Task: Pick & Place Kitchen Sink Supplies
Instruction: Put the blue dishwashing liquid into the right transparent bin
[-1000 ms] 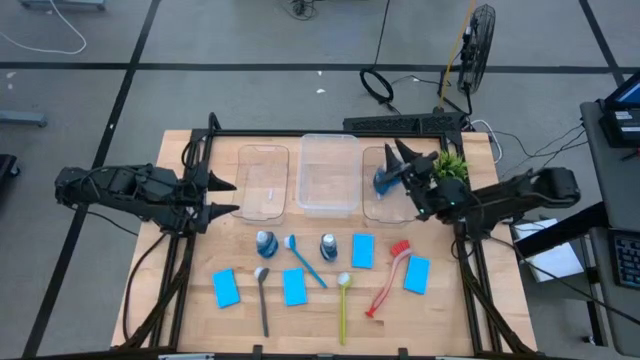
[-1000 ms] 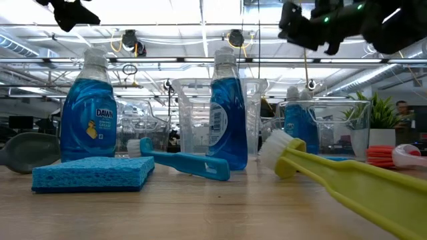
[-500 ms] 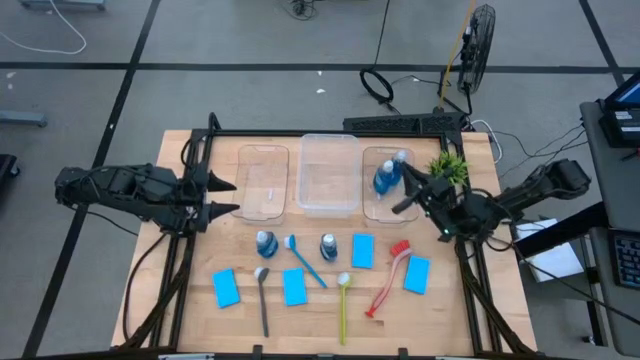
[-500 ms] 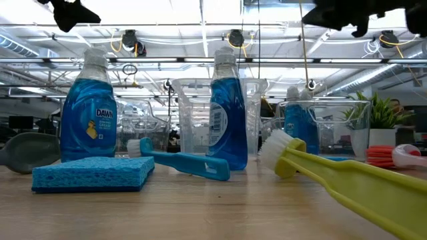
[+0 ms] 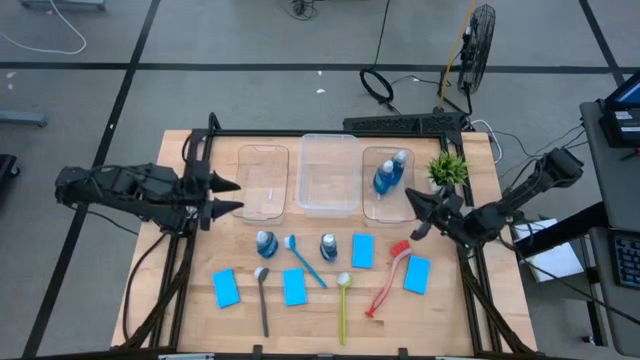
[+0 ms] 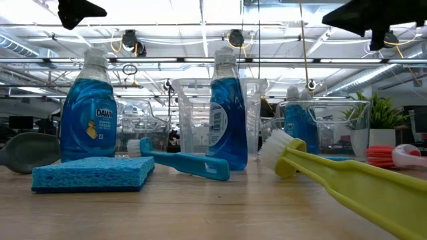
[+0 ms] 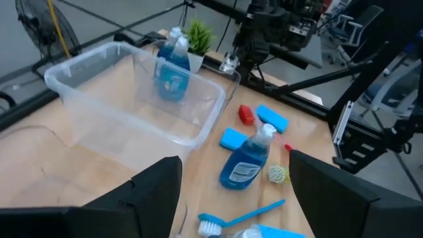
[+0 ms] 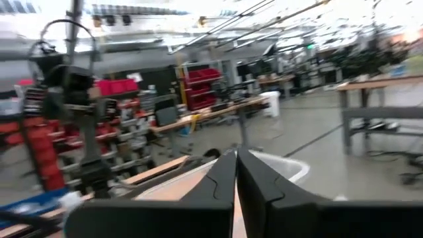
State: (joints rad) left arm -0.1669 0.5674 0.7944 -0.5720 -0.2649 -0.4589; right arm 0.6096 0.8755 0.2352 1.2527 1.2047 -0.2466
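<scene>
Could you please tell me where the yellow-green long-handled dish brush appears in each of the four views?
High view: yellow-green long-handled dish brush, front centre of the table.
Low view: right foreground, pale head leftward.
Left wrist view: only its pale head.
Right wrist view: not visible.
Shared landmark: the small blue bottle with pale cap beside its head.

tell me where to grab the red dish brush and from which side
Grip the red dish brush on its thin handle, about midway, coming straight down from above. It lies flat on the table with the handle slanting away from the bristle head, bare wood on both sides; the blue sponge lies close beside the upper part, so go lower.
</scene>
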